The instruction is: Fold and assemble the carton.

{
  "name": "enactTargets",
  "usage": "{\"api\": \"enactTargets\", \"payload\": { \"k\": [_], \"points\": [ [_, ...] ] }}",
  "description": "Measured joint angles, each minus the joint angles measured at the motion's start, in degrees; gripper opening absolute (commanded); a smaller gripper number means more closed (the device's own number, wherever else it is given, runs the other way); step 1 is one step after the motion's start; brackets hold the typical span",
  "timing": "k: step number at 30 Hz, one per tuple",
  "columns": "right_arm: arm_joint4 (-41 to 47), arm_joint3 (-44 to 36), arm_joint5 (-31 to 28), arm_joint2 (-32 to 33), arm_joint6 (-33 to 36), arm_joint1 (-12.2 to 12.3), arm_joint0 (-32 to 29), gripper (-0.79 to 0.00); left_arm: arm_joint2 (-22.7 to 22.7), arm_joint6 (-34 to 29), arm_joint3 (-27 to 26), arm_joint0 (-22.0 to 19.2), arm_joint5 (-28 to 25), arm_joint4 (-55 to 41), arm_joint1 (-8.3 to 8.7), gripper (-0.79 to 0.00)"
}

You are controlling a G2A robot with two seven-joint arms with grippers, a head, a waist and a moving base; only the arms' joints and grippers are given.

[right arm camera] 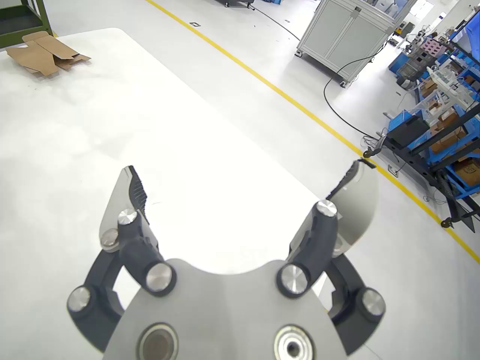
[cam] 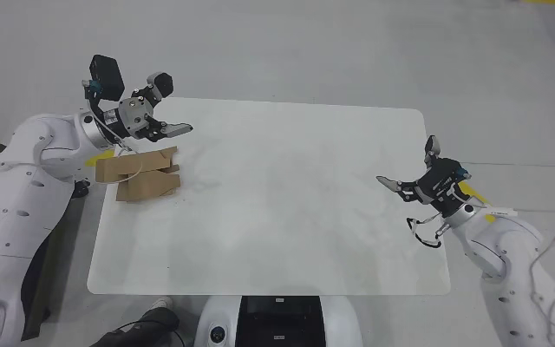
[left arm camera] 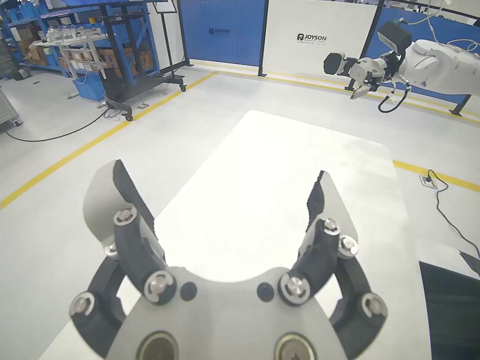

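- Carton (cam: pixel 139 173) lies flat at the table's (cam: pixel 303 217) left edge, its long axis running across the table.
- Left claw (cam: pixel 173 106), jaws apart, hovers over the table's far-left corner.
- Right claw (cam: pixel 406 162), jaws apart, hangs above the table's right edge.

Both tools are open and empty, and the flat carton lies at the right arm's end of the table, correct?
Not quite. The carton lies at the left arm's end, near the left tool, as the top view shows. Both tools are open and empty; the right tool is across the table.
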Motion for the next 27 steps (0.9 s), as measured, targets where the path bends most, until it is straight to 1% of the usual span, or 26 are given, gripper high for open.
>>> {"api": "enactTargets", "payload": {
  "k": [19, 21, 24, 27],
  "points": [
    [0.0, 0.0, 0.0, 0.0, 0.0, 0.0, 0.0, 0.0, 0.0, 0.0, 0.0, 0.0, 0.0, 0.0, 0.0, 0.0],
    [0.0, 0.0, 0.0, 0.0, 0.0, 0.0, 0.0, 0.0, -0.38, -0.27, 0.21, 0.14, 0.75, 0.3, 0.01, 0.0],
    [0.0, 0.0, 0.0, 0.0, 0.0, 0.0, 0.0, 0.0, -1.43, -2.45, 2.47, 1.07, 1.92, -1.02, 0.2, 0.0],
    [0.0, 0.0, 0.0, 0.0, 0.0, 0.0, 0.0, 0.0, -2.47, -7.81, 6.42, 1.56, 1.38, -6.42, 0.69, 0.0]
  ]
}}
